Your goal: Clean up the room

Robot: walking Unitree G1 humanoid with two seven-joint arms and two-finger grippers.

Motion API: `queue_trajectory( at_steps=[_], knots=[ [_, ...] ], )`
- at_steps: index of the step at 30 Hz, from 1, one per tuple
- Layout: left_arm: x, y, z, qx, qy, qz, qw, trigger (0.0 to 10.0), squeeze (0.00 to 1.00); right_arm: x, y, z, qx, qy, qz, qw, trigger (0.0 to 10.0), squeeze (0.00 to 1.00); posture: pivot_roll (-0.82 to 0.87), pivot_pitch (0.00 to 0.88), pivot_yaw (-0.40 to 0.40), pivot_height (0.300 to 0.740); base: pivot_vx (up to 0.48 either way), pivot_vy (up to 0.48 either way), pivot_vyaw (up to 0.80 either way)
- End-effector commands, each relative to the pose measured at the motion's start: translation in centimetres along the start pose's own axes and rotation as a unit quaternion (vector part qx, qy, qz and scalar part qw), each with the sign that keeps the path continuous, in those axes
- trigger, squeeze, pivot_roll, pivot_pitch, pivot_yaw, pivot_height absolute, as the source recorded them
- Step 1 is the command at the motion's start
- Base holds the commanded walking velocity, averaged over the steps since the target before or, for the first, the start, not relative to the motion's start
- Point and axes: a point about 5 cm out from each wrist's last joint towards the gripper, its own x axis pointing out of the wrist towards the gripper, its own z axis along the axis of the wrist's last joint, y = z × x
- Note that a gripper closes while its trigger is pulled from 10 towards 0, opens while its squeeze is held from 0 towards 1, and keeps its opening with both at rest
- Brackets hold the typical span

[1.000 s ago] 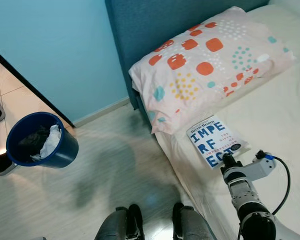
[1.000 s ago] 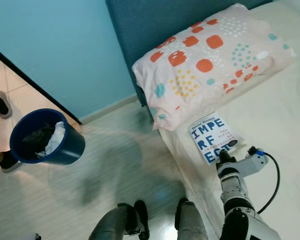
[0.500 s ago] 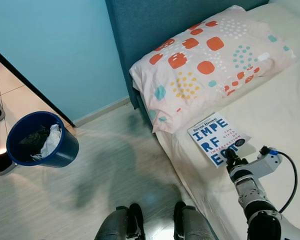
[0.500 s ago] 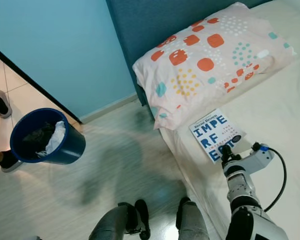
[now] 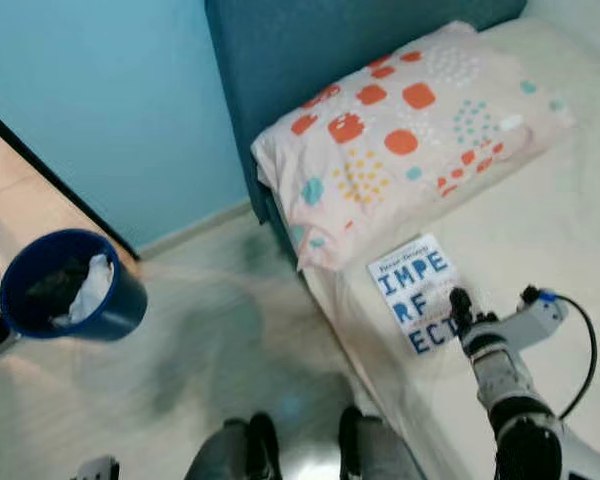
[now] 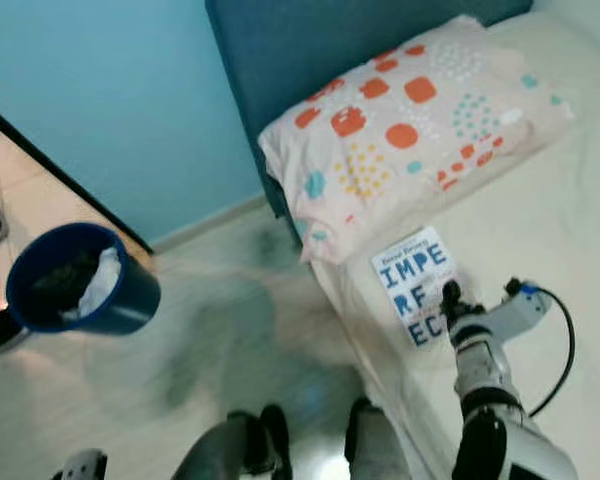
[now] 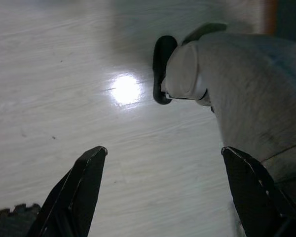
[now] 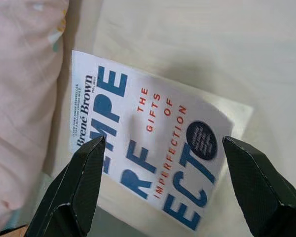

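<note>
My right hand (image 5: 462, 305) hovers spread over the book (image 5: 413, 290), which lies flat at the bed's (image 5: 540, 240) floor-side edge, just below the pillow (image 5: 400, 140). Left hand (image 7: 163, 197) hangs spread above the floor. Bin (image 5: 60, 290) holds scraps. Book isn't gripped; tidying looks unfinished.

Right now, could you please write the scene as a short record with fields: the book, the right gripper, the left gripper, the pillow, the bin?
book: white and blue book, lying flat on the bed near the edge, just below the pillow
right gripper: right gripper over the book, jaws open, one on each side of the cover
left gripper: left gripper high over the floor, jaws open, holding nothing
pillow: patterned pillow at the headboard
bin: blue bin on the floor, crumpled paper inside
</note>
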Motion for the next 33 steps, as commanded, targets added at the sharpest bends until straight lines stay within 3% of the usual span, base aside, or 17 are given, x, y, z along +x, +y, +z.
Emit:
queue_trajectory(
  at_steps=[1, 2, 3, 4, 5, 8, 10, 13, 14, 16, 17, 18, 22, 26, 27, 30, 33],
  knots=[
    [-0.5, 0.3, -2.1, -0.023, 0.033, 0.018, 0.999, 10.0, 0.00, -0.8, -1.1, -2.2, -0.011, 0.032, -0.019, 0.999, 10.0, 0.90, 0.02, 0.301, 0.039, 0.684, 0.000, 0.000, 0.00],
    [-0.3, 0.1, -2.0, -0.025, 0.034, 0.020, 0.999, 10.0, 0.00, -0.8, -1.0, -2.6, -0.020, 0.038, -0.015, 0.999, 10.0, 0.87, 0.01, 0.282, 0.033, 0.684, 0.000, 0.000, 0.00],
    [-0.1, -0.2, -1.9, -0.027, 0.035, 0.022, 0.999, 10.0, 0.00, -0.9, -0.8, -3.2, -0.033, 0.047, -0.009, 0.998, 10.0, 0.69, 0.00, 0.262, 0.029, 0.684, 0.000, 0.000, 0.00],
    [0.1, -0.4, -1.8, -0.029, 0.038, 0.026, 0.999, 10.0, 0.00, -1.3, -0.6, -4.4, -0.054, 0.068, 0.001, 0.996, 10.0, 0.05, -0.01, 0.244, 0.023, 0.684, 0.000, 0.000, 0.00],
    [0.1, -0.4, -1.8, -0.029, 0.038, 0.026, 0.999, 10.0, 0.00, -1.3, -0.6, -4.4, -0.054, 0.068, 0.001, 0.996, 10.0, 0.05, -0.01, 0.244, 0.023, 0.684, 0.000, 0.000, 0.00],
    [0.7, -0.8, -1.4, -0.035, 0.041, 0.037, 0.998, 10.0, 0.00, -2.3, -0.3, -7.3, -0.090, 0.124, 0.021, 0.988, 10.0, 0.00, -0.02, 0.205, 0.014, 0.684, 0.000, 0.000, 0.00],
    [1.3, -0.9, -0.8, -0.023, 0.049, 0.066, 0.996, 10.0, 0.00, -4.1, -1.0, -11.0, -0.161, 0.194, 0.029, 0.967, 10.0, 0.00, -0.05, 0.147, 0.008, 0.684, 0.000, 0.000, 0.00],
    [1.4, -1.0, -0.6, -0.018, 0.050, 0.071, 0.996, 10.0, 0.00, -4.4, -1.2, -11.6, -0.171, 0.204, 0.027, 0.963, 10.0, 0.00, -0.05, 0.147, 0.008, 0.684, 0.000, 0.000, 0.00],
    [1.6, -1.0, -0.1, -0.011, 0.047, 0.085, 0.995, 10.0, 0.00, -5.4, -1.9, -12.9, -0.217, 0.229, 0.024, 0.949, 10.0, 0.00, -0.07, 0.107, 0.012, 0.684, 0.000, 0.000, 0.00],
    [2.1, -1.0, 1.3, 0.005, 0.035, 0.106, 0.994, 10.0, 0.00, -7.7, -3.2, -15.6, -0.325, 0.276, 0.036, 0.904, 10.0, 0.00, -0.08, 0.086, 0.018, 0.684, 0.000, 0.000, 0.00],
    [2.1, -1.0, 1.3, 0.005, 0.035, 0.106, 0.994, 10.0, 0.00, -7.7, -3.2, -15.6, -0.325, 0.276, 0.036, 0.904, 10.0, 0.00, -0.08, 0.086, 0.018, 0.684, 0.000, 0.000, 0.00],
    [2.4, -1.0, 2.4, 0.031, 0.026, 0.124, 0.991, 10.0, 0.00, -8.9, -4.2, -16.7, -0.365, 0.296, 0.032, 0.882, 10.0, 0.00, -0.10, 0.068, 0.018, 0.684, 0.000, 0.000, 0.00],
    [2.9, -1.1, 4.7, 0.056, -0.002, 0.151, 0.987, 10.0, 0.00, -10.0, -5.7, -17.2, -0.367, 0.317, 0.006, 0.874, 10.0, 0.00, -0.11, 0.053, 0.016, 0.684, 0.000, 0.000, 0.00],
    [3.4, -1.5, 6.5, 0.054, -0.025, 0.162, 0.985, 10.0, 0.00, -10.5, -7.2, -16.9, -0.335, 0.325, -0.032, 0.884, 10.0, 0.00, -0.12, 0.050, 0.009, 0.684, 0.000, 0.000, 0.00],
    [3.7, -2.1, 6.7, 0.052, -0.026, 0.160, 0.985, 10.0, 0.00, -10.8, -7.7, -17.0, -0.338, 0.332, -0.038, 0.880, 10.0, 0.00, -0.14, 0.043, -0.002, 0.684, 0.000, 0.000, 0.00],
    [4.1, -3.2, 6.0, 0.049, -0.008, 0.153, 0.987, 10.0, 0.00, -11.3, -8.3, -17.2, -0.360, 0.346, -0.036, 0.866, 10.0, 0.00, -0.15, 0.018, -0.009, 0.684, -0.092, 0.000, 0.00],
    [4.2, -3.5, 4.9, 0.051, 0.007, 0.150, 0.987, 10.0, 0.00, -11.4, -8.3, -17.3, -0.366, 0.350, -0.033, 0.862, 10.0, 0.00, -0.15, 0.010, -0.011, 0.684, -0.316, 0.000, 0.00]
  ],
)
